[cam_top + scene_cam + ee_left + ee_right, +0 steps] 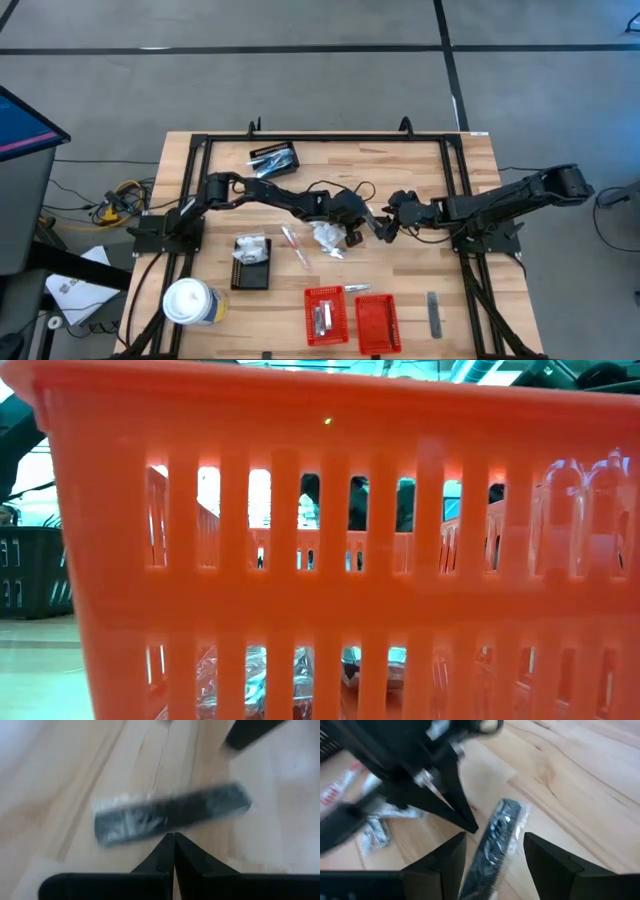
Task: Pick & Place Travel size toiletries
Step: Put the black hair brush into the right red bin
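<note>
High view: wooden table [410, 170], grey floor [300, 90].

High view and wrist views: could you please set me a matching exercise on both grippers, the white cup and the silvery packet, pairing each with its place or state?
Things:
1. left gripper
2. right gripper
3. white cup
4. silvery packet

Places or states:
a. inside a red basket
b. open, fingers either side of a wrapped dark stick
c. shut, over the middle of the table
d. at the table's left corner

Pairs: 1-c, 2-b, 3-d, 4-a.
</note>
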### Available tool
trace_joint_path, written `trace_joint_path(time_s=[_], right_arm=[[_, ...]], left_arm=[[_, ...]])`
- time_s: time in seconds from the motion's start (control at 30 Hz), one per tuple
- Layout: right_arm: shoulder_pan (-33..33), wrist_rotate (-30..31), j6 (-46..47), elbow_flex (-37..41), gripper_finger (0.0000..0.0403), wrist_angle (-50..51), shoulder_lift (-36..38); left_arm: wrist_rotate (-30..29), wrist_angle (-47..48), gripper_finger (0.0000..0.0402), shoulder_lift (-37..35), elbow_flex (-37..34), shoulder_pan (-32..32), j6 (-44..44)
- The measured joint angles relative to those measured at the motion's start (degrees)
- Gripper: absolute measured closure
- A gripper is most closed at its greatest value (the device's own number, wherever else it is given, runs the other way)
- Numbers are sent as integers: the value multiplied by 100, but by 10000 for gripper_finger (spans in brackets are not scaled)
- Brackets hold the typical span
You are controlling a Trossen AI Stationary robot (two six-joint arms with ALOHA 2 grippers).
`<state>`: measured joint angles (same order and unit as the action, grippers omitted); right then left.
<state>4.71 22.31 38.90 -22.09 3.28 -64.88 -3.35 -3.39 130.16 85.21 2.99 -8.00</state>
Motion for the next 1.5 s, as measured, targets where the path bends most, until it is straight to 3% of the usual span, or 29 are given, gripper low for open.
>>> trace_joint_path(time_s=[0.27, 0.87, 1.5], right_arm=[[2, 6, 14, 0, 209, 153, 0], [4, 0, 246, 2, 210, 278, -13], [13, 11, 316, 2, 204, 366, -15]], left_arm=[[16, -167, 401, 3, 288, 55, 17], [-14, 91, 401, 270, 302, 63, -112], [-71, -416, 401, 139, 208, -16, 6]])
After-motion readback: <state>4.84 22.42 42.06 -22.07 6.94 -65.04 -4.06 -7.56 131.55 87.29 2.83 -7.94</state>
